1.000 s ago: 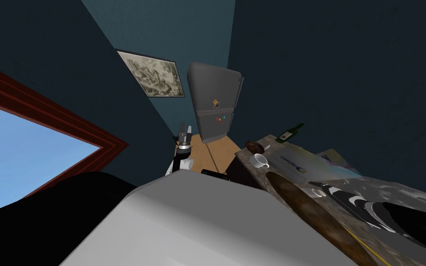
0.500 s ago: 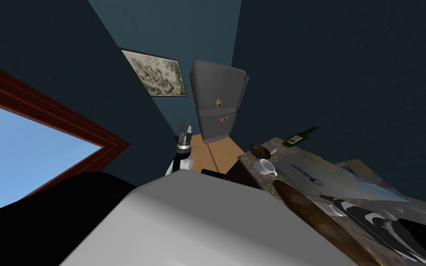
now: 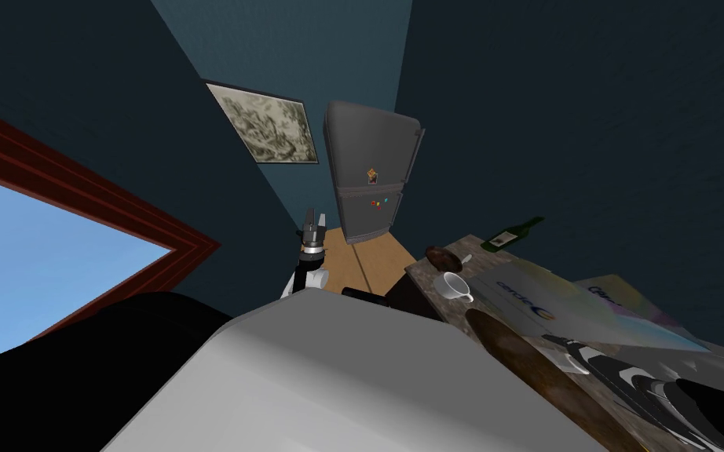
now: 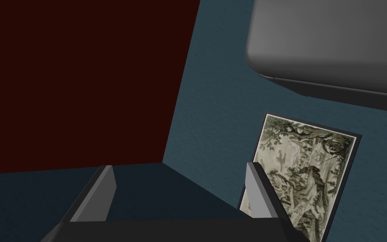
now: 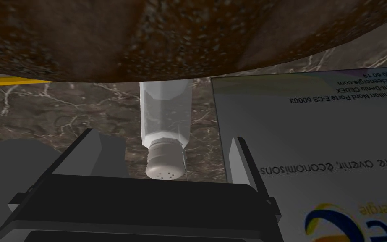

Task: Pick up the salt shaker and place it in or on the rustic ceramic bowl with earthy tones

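A clear salt shaker (image 5: 165,113) with a white perforated cap lies on the dark marble counter (image 5: 54,113), its cap towards my hand. My right gripper (image 5: 164,136) is open, one finger on each side of the shaker and neither touching it. Just beyond the shaker a large brown speckled body (image 5: 146,38) spans the view; in the head view it is a long brown shape (image 3: 541,369) at the counter's near edge. A small dark brown bowl (image 3: 437,255) sits at the counter's far end. My left gripper (image 3: 312,224) is raised, open and empty (image 4: 178,168).
A printed paper sheet (image 5: 314,138) lies right beside the shaker and covers much of the counter (image 3: 557,302). A white cup (image 3: 453,286) and a green bottle (image 3: 513,233) stand at the far end. A grey fridge (image 3: 368,173) stands in the corner.
My head view has shifted a little, so the counter's things sit further right and lower in the picture. The left arm has kept its place.
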### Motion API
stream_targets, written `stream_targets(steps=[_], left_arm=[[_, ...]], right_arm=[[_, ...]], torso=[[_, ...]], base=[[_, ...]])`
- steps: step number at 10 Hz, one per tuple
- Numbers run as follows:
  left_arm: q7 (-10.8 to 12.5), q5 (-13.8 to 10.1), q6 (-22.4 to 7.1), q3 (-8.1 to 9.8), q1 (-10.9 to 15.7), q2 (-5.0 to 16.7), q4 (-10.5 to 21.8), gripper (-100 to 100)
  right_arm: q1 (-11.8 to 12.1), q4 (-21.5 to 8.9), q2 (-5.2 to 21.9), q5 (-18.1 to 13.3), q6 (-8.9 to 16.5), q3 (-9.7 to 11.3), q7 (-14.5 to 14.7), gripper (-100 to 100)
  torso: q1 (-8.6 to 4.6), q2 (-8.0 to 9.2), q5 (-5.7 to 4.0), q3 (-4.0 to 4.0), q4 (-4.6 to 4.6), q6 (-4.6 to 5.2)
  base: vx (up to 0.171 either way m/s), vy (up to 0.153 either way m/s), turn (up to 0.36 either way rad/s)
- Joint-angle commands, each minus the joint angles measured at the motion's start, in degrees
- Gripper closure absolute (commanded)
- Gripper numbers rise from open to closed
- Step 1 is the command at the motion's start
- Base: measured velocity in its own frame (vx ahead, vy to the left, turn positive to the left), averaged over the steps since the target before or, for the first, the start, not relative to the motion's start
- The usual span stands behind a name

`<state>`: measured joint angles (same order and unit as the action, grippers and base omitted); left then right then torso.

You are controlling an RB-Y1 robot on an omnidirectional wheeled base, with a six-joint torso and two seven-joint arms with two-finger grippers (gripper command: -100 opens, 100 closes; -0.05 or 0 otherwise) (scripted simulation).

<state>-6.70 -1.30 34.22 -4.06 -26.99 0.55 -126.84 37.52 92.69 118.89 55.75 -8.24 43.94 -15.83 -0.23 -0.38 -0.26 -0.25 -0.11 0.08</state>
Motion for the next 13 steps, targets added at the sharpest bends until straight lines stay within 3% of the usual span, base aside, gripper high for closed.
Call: stream_targets(steps=[1,2,6,7,8,10,11,12,13], left_arm=[[0.0,0.0,0.0,0.0,0.0,0.0,0.0,0],[0.0,0.0,0.0,0.0,0.0,0.0,0.0,0],[0.0,0.0,0.0,0.0,0.0,0.0,0.0,0],[0.0,0.0,0.0,0.0,0.0,0.0,0.0,0],[0.0,0.0,0.0,0.0,0.0,0.0,0.0,0],[0.0,0.0,0.0,0.0,0.0,0.0,0.0,0],[0.0,0.0,0.0,0.0,0.0,0.0,0.0,0],[0.0,0.0,0.0,0.0,0.0,0.0,0.0,0],[0.0,0.0,0.0,0.0,0.0,0.0,0.0,0]], right_arm=[[0.0,0.0,0.0,0.0,0.0,0.0,0.0,-100],[-0.1,0.0,-0.1,0.1,0.1,0.1,0.3,100],[-0.1,0.0,-0.1,0.0,0.2,0.2,0.3,100],[-0.1,0.0,-0.1,0.0,0.2,0.2,0.3,0],[1.0,0.7,1.6,0.1,-0.3,-0.6,-0.8,100],[1.1,2.4,4.3,1.4,-0.9,-0.2,-1.3,100],[1.3,1.6,3.5,0.9,-1.0,-0.3,-1.3,100],[1.2,1.7,3.6,1.0,-1.0,-0.3,-1.3,0],[1.2,2.3,5.9,1.6,-1.7,0.8,-2.4,100]], torso=[[0.0,0.0,0.0,0.0,0.0,0.0],[-0.01,0.01,0.01,0.01,0.0,-0.01],[-0.15,0.06,-0.1,0.04,0.04,-0.02],[-0.16,0.07,-0.11,0.05,0.05,-0.02],[-0.16,0.07,-0.11,0.06,0.05,-0.02],[-0.14,0.14,-0.07,0.1,0.08,-0.03],[-0.14,0.17,-0.09,0.12,0.09,-0.03],[-0.16,0.15,-0.11,0.12,0.09,-0.02],[-0.17,0.13,-0.11,0.11,0.09,-0.02]], base=[[0.009,0.002,0.0],[0.0,0.0,0.0],[0.0,0.0,0.0],[0.0,0.0,0.0],[-0.01,-0.003,-0.011],[-0.024,-0.007,-0.011],[-0.01,-0.004,0.001],[0.0,0.0,0.0],[0.02,0.037,-0.068]])
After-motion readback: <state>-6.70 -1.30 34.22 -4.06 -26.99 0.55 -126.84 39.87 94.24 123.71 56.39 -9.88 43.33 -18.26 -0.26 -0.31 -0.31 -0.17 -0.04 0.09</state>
